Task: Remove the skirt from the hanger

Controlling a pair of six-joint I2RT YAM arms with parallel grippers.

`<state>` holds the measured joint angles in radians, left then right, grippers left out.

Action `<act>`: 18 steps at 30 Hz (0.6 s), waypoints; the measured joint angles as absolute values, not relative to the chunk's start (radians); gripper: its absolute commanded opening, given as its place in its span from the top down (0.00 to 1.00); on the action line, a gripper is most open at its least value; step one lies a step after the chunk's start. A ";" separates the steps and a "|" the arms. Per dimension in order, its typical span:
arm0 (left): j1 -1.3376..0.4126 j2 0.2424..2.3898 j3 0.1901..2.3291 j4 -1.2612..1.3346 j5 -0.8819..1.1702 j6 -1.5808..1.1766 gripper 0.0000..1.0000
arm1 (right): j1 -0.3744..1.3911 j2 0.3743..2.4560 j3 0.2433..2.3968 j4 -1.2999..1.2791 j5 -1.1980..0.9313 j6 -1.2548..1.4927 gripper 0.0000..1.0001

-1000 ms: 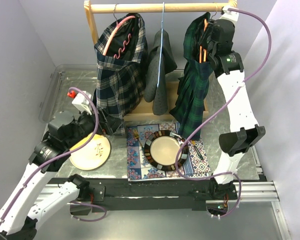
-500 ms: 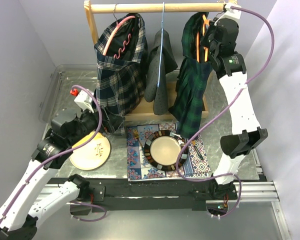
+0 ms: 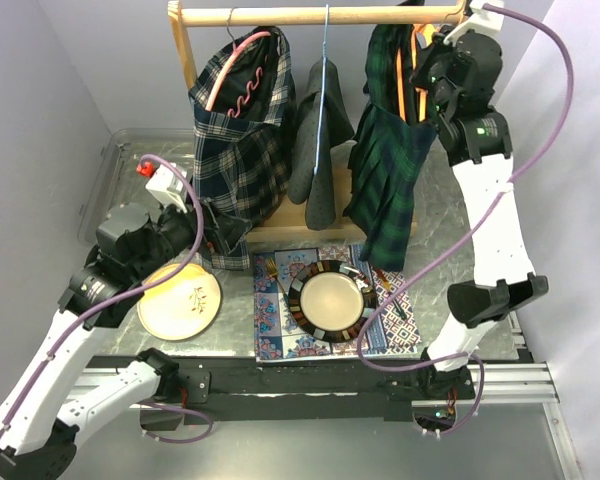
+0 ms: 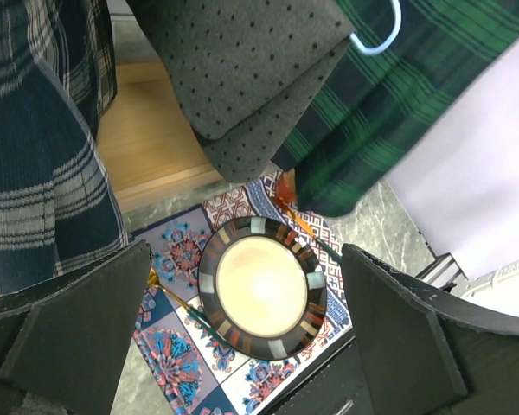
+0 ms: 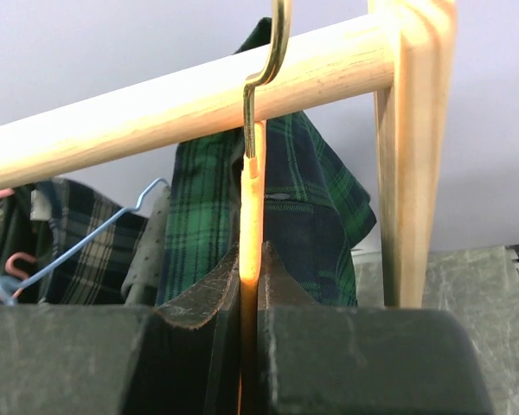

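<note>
Up at the right end of the wooden rail point(image 5: 112, 112): right gripper point(image 5: 251, 294), pressed together on the neck of the orange hanger point(image 5: 252, 216), just below its metal hook point(image 5: 268, 69). Hook over the rail, close beside the upright post point(image 5: 411, 156). Green tartan skirt point(image 3: 385, 190) on that hanger, hanging down to just above the desk point(image 3: 460, 210). Low on the left: left gripper point(image 4: 244, 259), spread wide apart, holding nothing, hovering beside the tan plate point(image 3: 182, 303). Also on the rail: 1 blue plaid skirt point(image 3: 235, 150) on a pink hanger point(image 3: 242, 60) and 1 grey dotted garment point(image 3: 320, 140) on a blue hanger point(image 3: 325, 60), between the 2 skirts. Below, on a patterned mat point(image 3: 275, 330): 1 striped-rim plate point(image 3: 330, 300).
</note>
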<state>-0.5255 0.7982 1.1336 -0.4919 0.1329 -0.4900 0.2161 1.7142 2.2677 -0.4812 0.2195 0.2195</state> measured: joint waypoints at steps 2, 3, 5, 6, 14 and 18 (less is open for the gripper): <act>-0.525 0.812 1.155 -0.493 0.131 -0.486 0.03 | 0.216 1.689 2.267 -0.505 0.214 0.225 1.00; -0.525 0.817 1.166 -0.493 0.130 -0.484 0.03 | 0.216 1.677 2.266 -0.517 0.211 0.230 1.00; -0.525 0.825 1.185 -0.492 0.130 -0.482 0.03 | 0.216 1.650 2.264 -0.544 0.200 0.249 1.00; -0.525 0.828 1.195 -0.492 0.130 -0.480 0.03 | 0.216 1.636 2.262 -0.559 0.194 0.260 1.00; -0.525 0.889 1.346 -0.520 0.111 -0.457 0.03 | 0.217 1.364 2.003 -0.699 0.105 0.414 1.00; -0.525 0.922 1.402 -0.535 0.134 -0.450 0.03 | 0.234 1.190 1.835 -0.766 0.085 0.492 1.00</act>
<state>-0.5255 0.9218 1.4021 -0.5350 0.1341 -0.4496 0.2337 1.1900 1.8351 -0.7658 0.0853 0.4919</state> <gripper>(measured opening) 0.969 0.089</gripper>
